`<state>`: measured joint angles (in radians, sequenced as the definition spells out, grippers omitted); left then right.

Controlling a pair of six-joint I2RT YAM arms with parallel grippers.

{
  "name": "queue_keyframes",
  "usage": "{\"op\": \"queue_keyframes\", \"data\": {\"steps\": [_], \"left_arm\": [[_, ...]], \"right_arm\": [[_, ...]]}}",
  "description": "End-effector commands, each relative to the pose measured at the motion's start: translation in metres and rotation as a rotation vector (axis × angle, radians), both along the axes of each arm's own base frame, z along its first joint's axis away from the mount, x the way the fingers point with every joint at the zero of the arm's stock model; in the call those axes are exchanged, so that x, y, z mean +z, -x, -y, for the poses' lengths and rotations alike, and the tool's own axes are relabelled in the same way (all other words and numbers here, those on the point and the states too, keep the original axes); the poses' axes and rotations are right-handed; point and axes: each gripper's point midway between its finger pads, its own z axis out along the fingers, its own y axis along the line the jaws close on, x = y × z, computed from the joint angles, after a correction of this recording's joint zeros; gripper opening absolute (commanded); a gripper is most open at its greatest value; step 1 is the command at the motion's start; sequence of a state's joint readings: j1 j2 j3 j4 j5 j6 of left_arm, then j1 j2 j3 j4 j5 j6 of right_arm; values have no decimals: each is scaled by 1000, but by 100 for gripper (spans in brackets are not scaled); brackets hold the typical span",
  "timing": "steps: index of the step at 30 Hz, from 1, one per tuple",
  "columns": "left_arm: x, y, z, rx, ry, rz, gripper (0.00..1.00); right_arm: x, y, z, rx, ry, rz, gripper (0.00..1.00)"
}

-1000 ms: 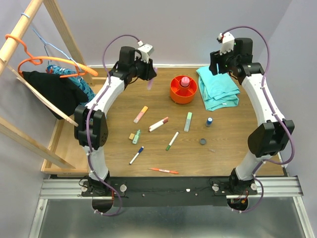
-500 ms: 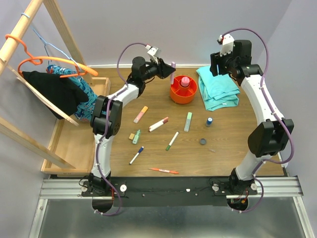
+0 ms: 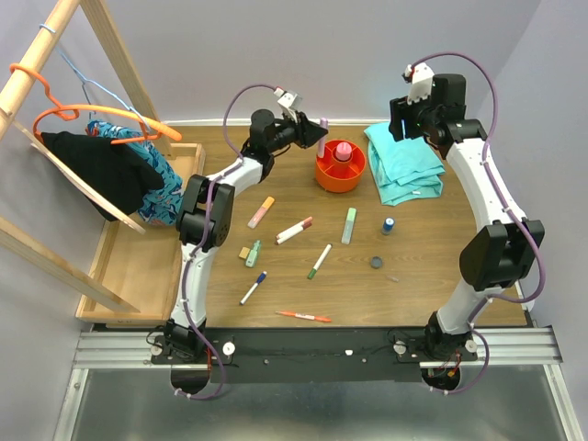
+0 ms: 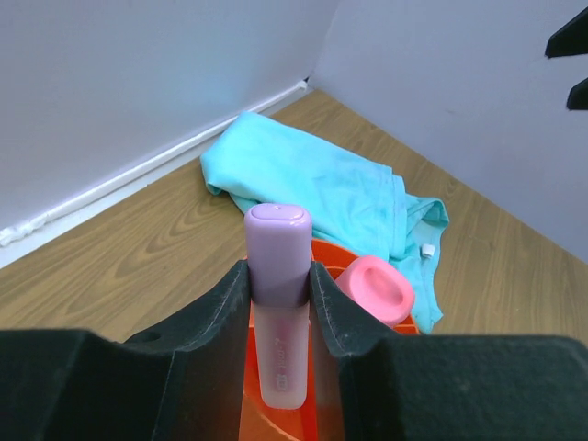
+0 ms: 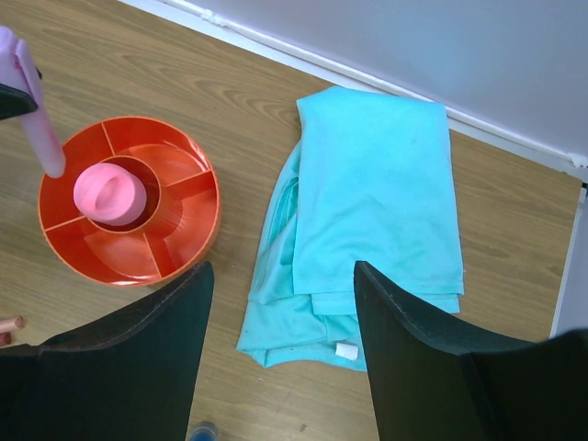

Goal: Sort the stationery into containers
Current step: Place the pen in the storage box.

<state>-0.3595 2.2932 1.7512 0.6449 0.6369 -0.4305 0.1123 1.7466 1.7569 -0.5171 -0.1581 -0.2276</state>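
Note:
My left gripper is shut on a pale purple highlighter, held upright with its lower end over the left edge of the orange tub. A pink glue bottle stands in the tub's central cup. My right gripper hangs open and empty above the teal cloth. On the table lie a pink highlighter, a red-capped marker, a green highlighter, a blue-capped bottle, a dark disc and a tan eraser.
A teal cloth lies right of the tub. A wooden tray and a rack with hangers and clothing stand at the left. Nearer the front lie a green-capped marker, a blue pen and an orange pen.
The left arm has swung right from the table's back left to the tub's left edge, carrying the purple highlighter. The right arm has not moved.

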Motion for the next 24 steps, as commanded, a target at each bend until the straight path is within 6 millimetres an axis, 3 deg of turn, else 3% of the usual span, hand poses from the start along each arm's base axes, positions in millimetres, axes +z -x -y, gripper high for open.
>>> {"op": "queue_keyframes", "data": {"steps": [1, 5, 9, 12, 13, 15, 16, 18, 19, 20, 21, 22, 23, 24], "left_arm": [[-5, -9, 10, 15, -15, 34, 21], [-10, -8, 11, 15, -24, 28, 22], [-14, -3, 5, 28, -24, 6, 42], [-2, 4, 2, 32, -20, 8, 49], [12, 8, 0, 33, -19, 29, 50], [14, 13, -3, 35, -33, 12, 55], [27, 18, -6, 36, -37, 35, 57], [26, 25, -12, 33, -60, 10, 59], [47, 33, -18, 40, -57, 34, 59], [51, 37, -25, 48, -77, 44, 59], [33, 46, -32, 52, -122, -18, 59], [57, 59, -41, 60, -136, 16, 61], [54, 65, -50, 69, -208, 58, 61], [26, 78, -62, 70, -292, -40, 62]], "right_arm": [[-8, -5, -1, -7, -7, -10, 70], [-15, -1, -2, -2, -11, -28, 70], [-17, 1, -3, 5, -14, -31, 70], [-15, 1, -4, 9, -17, -25, 71], [-14, 1, -5, 16, -18, -24, 71], [-14, 1, -6, 24, -20, -22, 71], [-14, 2, -8, 32, -23, -22, 71], [-14, 2, -8, 39, -22, -19, 71], [-13, 2, -9, 39, -24, -15, 71], [-12, 3, -9, 43, -26, -14, 71], [-11, 3, -9, 45, -28, -9, 71], [-8, 5, -11, 55, -32, -4, 71], [-10, 6, -11, 57, -31, -6, 71], [-10, 6, -11, 56, -32, -7, 71]]}}
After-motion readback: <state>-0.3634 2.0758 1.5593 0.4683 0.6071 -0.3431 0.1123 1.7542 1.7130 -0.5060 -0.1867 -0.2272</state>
